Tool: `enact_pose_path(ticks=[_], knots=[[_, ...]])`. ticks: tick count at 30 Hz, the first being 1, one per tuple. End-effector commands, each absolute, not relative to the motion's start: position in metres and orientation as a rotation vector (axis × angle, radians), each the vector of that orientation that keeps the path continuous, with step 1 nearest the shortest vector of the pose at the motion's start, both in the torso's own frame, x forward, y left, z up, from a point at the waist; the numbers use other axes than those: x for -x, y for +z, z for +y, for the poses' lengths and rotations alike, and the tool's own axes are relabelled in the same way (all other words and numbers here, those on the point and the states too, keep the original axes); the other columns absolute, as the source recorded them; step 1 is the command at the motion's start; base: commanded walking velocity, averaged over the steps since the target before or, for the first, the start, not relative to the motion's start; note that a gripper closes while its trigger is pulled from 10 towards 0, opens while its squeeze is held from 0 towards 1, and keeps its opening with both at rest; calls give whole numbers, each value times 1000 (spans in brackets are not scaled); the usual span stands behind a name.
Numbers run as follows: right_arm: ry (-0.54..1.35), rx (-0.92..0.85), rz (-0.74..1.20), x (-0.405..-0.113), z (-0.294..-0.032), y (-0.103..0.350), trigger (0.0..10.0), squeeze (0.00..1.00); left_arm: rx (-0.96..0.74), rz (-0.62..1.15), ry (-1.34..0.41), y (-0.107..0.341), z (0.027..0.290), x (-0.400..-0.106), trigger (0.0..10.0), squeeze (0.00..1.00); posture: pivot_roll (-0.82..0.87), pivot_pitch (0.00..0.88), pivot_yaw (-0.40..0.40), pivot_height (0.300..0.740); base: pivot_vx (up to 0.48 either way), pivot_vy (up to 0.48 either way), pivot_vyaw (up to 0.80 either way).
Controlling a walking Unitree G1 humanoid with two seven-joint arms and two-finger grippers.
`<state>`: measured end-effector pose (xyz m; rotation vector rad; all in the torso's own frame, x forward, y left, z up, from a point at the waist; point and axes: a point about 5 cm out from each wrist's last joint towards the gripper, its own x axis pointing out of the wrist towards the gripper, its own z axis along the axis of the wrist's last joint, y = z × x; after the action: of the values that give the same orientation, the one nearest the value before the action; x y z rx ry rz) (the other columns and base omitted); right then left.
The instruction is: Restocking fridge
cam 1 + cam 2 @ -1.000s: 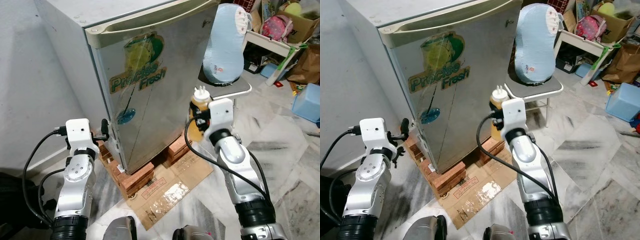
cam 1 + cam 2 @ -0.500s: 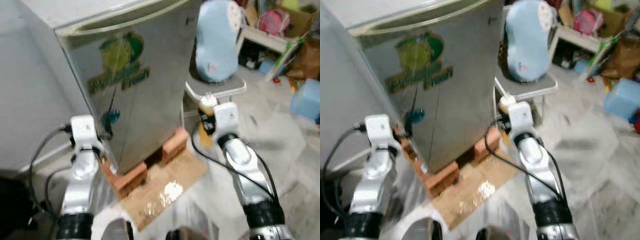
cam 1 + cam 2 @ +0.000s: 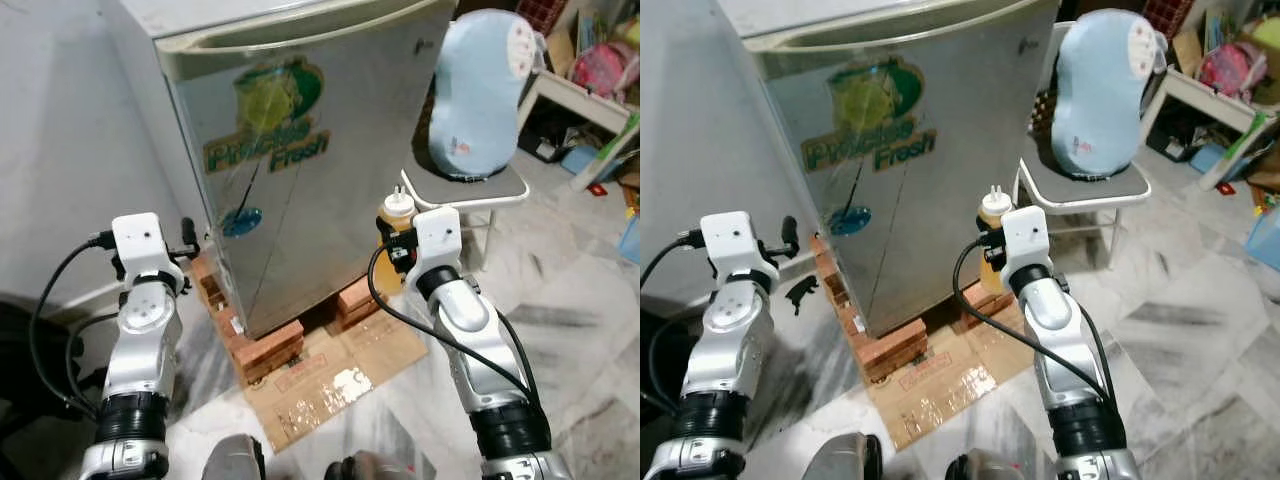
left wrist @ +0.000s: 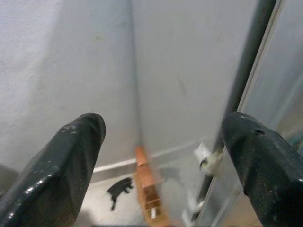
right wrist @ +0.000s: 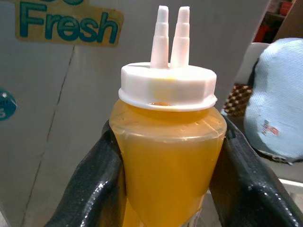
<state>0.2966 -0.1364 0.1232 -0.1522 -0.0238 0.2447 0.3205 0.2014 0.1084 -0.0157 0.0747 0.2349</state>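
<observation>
Gripping a squeeze bottle [image 5: 168, 156] of yellow sauce upright, the right gripper [image 3: 995, 245] is clamping its fingers on both sides of it, in front of the fridge's [image 3: 330, 150] closed door. The left gripper [image 4: 161, 156] is standing wide and empty, nearer to the door's left edge, so I judge this arm is better placed for opening

The fridge door [image 3: 330, 170] carries a large sticker [image 3: 268, 125] reading "Precise Fresh" in green letters outlined in yellow, set under a yellow and green round emblem. In the right wrist view, the word "Fresh" [image 5: 68, 24] reads clearly on the same door.
</observation>
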Motion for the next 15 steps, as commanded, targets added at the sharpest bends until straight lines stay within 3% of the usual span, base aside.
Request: enact_pose_path(ticks=[1,15], knots=[[264,149,-33,-289,-134,127,10000,0,50,70,178,111,199,-330,10000,0,-33,79,-55,740,0,0,0],[239,173,0,-273,-160,132,10000,0,150,29,-76,135,164,-372,10000,0,-107,116,-60,740,0,0,0]])
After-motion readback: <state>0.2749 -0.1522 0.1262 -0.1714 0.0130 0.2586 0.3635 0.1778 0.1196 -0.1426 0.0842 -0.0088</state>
